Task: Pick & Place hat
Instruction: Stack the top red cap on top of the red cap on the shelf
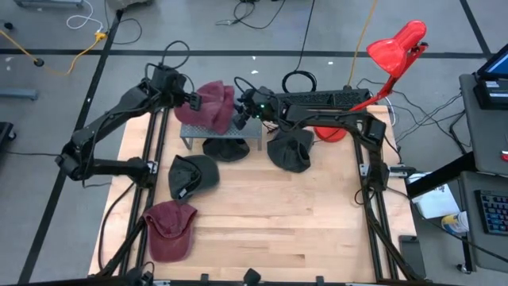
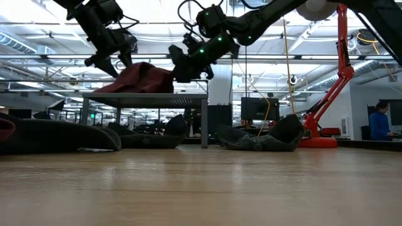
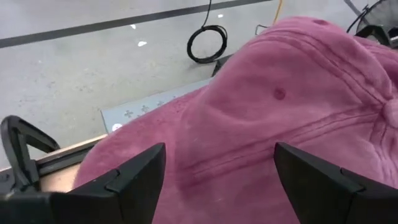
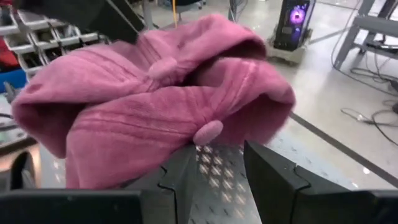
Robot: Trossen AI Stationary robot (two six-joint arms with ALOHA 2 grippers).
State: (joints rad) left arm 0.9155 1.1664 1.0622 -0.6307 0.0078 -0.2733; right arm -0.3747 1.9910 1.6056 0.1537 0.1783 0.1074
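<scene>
Two maroon hats lie crumpled on top of a small grey metal stand (image 1: 190, 133), resting on their folded undersides (image 4: 124, 149). My left gripper (image 1: 190, 99) is open at the hats' left side, and its fingers straddle one crown (image 3: 273, 112) from above. My right gripper (image 1: 238, 117) is open at the hats' right side, level with the stand top (image 4: 217, 168). The hats' edge (image 4: 205, 132) is just in front of its fingertips. In the low view the hats sit between both grippers. My left gripper has its open fingers (image 3: 137, 180) on either side of one hat's crown, coming slanting down from the table's left. I cannot tell whether they touch the cloth. My right gripper's fingers (image 4: 273, 174) reach the hats' edge from the right. I cannot tell whether they touch it.
A dark hat (image 1: 226, 148) lies under the stand. Another dark hat (image 1: 290, 151) lies to its right, a dark green one (image 1: 193, 175) nearer and a third maroon one (image 1: 169, 230) by the near-left corner. A red lamp (image 1: 397, 48) stands on the table at the far edge, right of the middle. The table's near right is bare wood.
</scene>
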